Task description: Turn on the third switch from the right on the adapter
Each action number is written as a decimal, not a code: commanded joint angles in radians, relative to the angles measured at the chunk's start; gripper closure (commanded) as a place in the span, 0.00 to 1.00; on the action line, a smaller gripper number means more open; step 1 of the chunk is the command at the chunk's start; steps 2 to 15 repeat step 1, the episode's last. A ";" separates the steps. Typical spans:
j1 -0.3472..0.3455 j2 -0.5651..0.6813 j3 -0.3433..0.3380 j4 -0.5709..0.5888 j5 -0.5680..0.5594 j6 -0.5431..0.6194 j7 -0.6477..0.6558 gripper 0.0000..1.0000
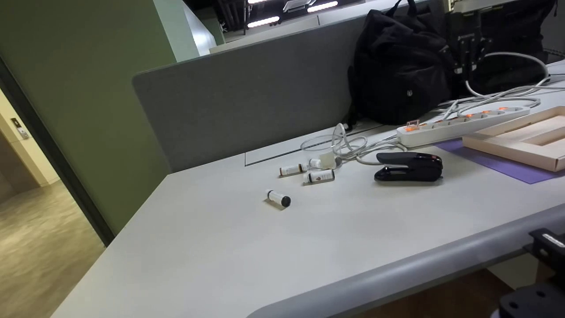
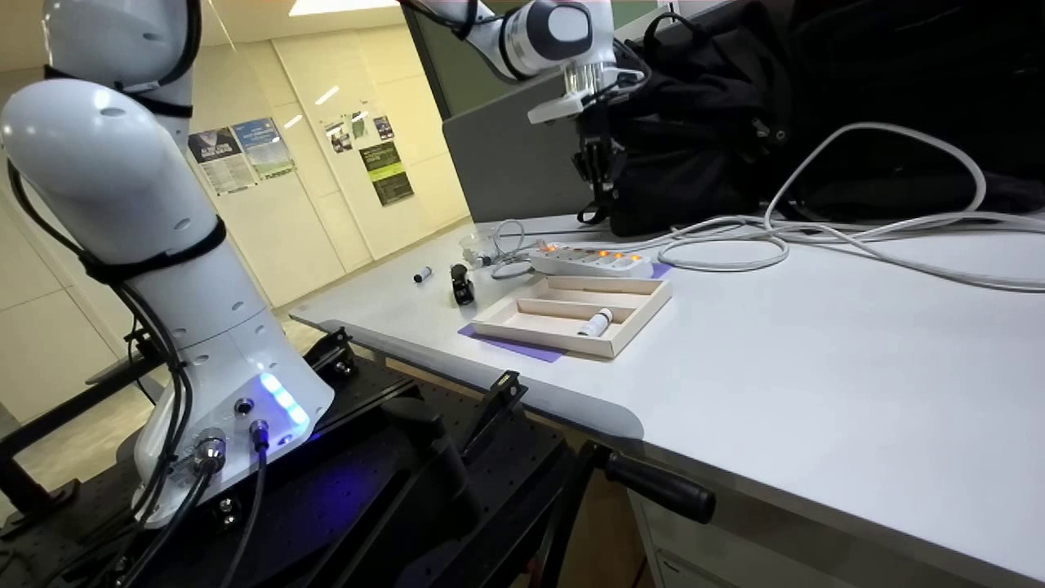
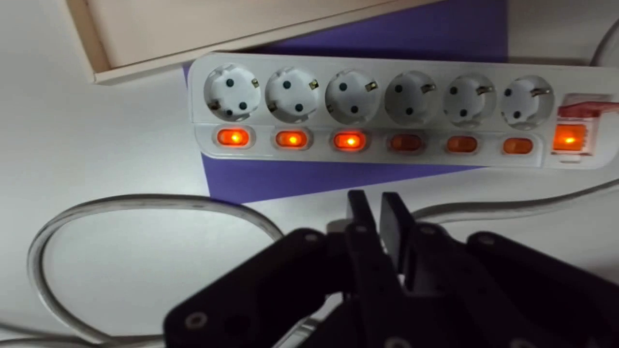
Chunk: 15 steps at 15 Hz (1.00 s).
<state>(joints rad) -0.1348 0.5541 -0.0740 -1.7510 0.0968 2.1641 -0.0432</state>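
Gripper (image 3: 374,194) ajar, nothing held; prob. risk: counting master switch (image 3: 569,137) on power strip (image 3: 382,123) as 1st from R, thus pressing wrong unlit rocker (image 3: 462,144).

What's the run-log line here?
hand: above desk, slightly open, empty | adapter: no contact | wrist view: left three socket switches lit, right three unlit

Wrist view above adapter (image 3: 404,118), exteriors tilted
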 commanded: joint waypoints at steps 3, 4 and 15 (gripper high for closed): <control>-0.005 -0.030 0.003 -0.006 -0.002 -0.017 -0.003 0.79; -0.005 -0.030 0.003 -0.006 -0.002 -0.017 -0.003 0.79; -0.005 -0.030 0.003 -0.006 -0.002 -0.017 -0.003 0.79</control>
